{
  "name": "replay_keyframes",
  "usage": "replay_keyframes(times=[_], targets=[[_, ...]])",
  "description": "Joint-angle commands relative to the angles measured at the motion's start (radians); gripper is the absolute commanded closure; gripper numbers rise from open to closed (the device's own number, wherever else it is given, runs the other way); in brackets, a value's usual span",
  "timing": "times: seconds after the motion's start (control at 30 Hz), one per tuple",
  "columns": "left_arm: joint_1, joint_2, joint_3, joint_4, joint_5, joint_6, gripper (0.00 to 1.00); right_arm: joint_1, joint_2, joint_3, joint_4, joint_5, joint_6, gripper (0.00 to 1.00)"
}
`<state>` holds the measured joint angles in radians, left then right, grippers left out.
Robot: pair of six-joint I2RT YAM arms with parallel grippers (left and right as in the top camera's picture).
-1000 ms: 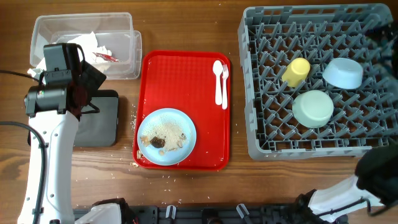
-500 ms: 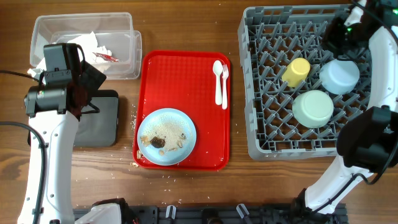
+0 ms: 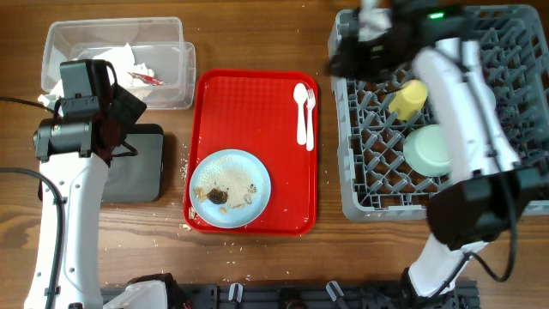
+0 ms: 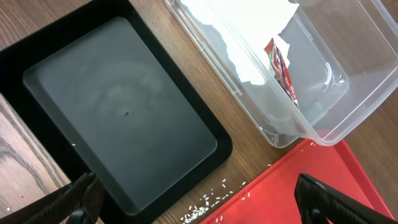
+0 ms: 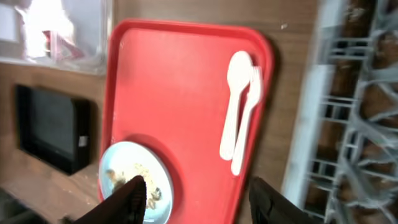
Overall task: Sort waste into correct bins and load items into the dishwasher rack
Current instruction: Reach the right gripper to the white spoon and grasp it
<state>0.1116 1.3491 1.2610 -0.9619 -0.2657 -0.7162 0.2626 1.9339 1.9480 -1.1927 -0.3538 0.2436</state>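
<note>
The grey dishwasher rack (image 3: 377,184) holds a yellow cup (image 3: 409,99) and a mint-green bowl (image 3: 431,150). My right arm lies across it. My right gripper (image 3: 341,58) hangs open and empty at the rack's far left corner, looking down on the white spoon (image 5: 236,102) and the light blue plate (image 5: 134,183) with rice and brown lumps (image 3: 219,196). My left gripper (image 4: 199,208) is wide open above the black tray (image 4: 118,106). The clear tub (image 4: 323,81) holds the white napkin (image 4: 249,31) and red wrapper (image 4: 280,68).
The red serving tray (image 3: 253,103) sits mid-table with a white fork (image 3: 310,116) beside the spoon. Rice crumbs (image 4: 208,200) lie on the wood between the black tray and the red tray. More crumbs (image 3: 185,227) lie at the red tray's front left corner.
My right arm has swung left across the rack from its right side, and now covers the light blue dish there. Its jaws were wide open and are now closing. The left arm has not moved.
</note>
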Motion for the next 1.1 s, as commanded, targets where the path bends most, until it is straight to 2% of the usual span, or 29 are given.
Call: replay_keyframes(times=[0.0, 0.13, 0.27, 0.4, 0.5, 0.57, 0.63, 0.7, 1.07], targets=[[0.003, -0.006, 0.000, 0.000, -0.023, 0.005, 0.00, 0.176, -0.007, -0.072, 0.074, 0.348, 0.216, 0.47], [0.003, -0.006, 0.000, 0.000, -0.023, 0.005, 0.00, 0.285, -0.007, -0.214, 0.243, 0.465, 0.335, 0.54], [0.003, -0.006, 0.000, 0.000, -0.023, 0.005, 0.00, 0.296, -0.007, -0.361, 0.418, 0.424, 0.343, 0.55], [0.003, -0.006, 0.000, 0.000, -0.023, 0.005, 0.00, 0.293, 0.005, -0.439, 0.540, 0.466, 0.337, 0.53], [0.003, -0.006, 0.000, 0.000, -0.023, 0.005, 0.00, 0.289, 0.041, -0.438, 0.557, 0.443, 0.315, 0.55], [0.003, -0.006, 0.000, 0.000, -0.023, 0.005, 0.00, 0.272, 0.074, -0.430, 0.548, 0.357, 0.278, 0.55], [0.003, -0.006, 0.000, 0.000, -0.023, 0.005, 0.00, 0.241, 0.110, -0.417, 0.533, 0.218, 0.253, 0.48], [0.003, -0.006, 0.000, 0.000, -0.023, 0.005, 0.00, 0.214, 0.127, -0.415, 0.535, 0.150, 0.253, 0.46], [0.003, -0.006, 0.000, 0.000, -0.023, 0.005, 0.00, 0.203, 0.184, -0.415, 0.614, 0.387, 0.172, 0.49]])
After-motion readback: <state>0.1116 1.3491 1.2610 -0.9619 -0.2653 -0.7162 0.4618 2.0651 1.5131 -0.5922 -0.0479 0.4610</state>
